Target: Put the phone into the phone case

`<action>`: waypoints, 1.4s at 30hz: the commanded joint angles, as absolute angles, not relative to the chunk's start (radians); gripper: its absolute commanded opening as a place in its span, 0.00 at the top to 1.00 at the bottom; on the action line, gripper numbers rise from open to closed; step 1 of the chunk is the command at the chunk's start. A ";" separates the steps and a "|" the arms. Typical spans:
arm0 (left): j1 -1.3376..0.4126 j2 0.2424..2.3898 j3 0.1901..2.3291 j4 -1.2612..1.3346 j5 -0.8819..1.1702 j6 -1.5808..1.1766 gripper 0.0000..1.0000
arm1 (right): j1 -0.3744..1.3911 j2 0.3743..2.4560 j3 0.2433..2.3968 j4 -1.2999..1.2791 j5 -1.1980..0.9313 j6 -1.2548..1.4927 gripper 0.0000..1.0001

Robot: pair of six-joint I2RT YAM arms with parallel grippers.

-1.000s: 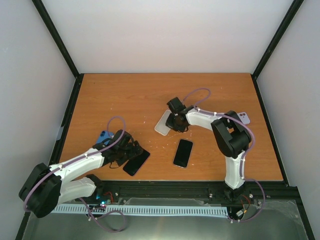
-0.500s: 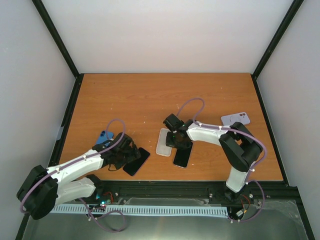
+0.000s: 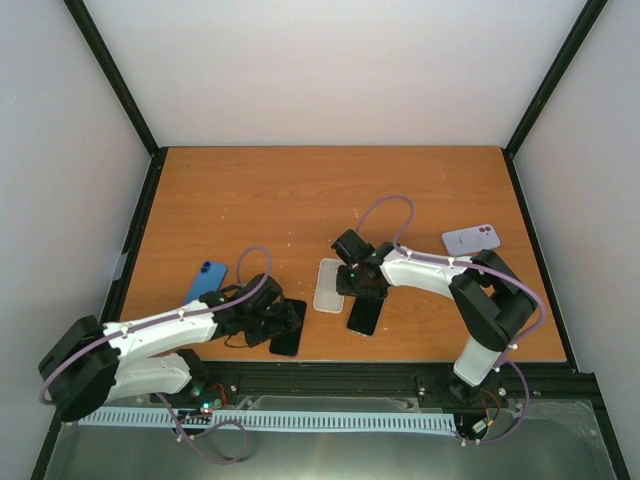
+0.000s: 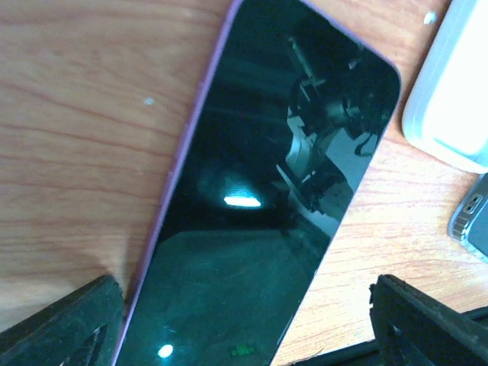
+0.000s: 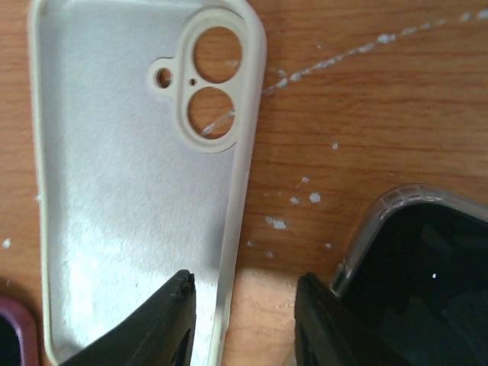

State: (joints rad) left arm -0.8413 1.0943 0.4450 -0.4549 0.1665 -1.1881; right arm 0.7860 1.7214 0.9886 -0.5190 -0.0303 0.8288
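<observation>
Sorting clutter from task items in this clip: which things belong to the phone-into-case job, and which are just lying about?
In the job, probably:
white case, its rim between the fingers of the right gripper
dark phone under the left gripper

Lying about:
blue phone
lilac item, phone or case
clear-cased phone

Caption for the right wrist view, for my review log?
Right tool, open, straddles the side wall of the empty white case lying open side up, a clear-cased phone beside it.
</observation>
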 commanded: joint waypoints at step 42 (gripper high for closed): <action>-1.015 1.555 0.783 -0.638 -0.060 -0.942 0.22 | 0.729 1.280 0.751 -0.405 0.085 0.813 0.27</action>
State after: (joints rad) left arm -1.0061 1.5490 0.8024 -0.6937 -0.0978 -0.9504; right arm 0.7341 1.3018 0.7689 -0.4248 0.0795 0.8055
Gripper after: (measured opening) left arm 0.808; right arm 0.734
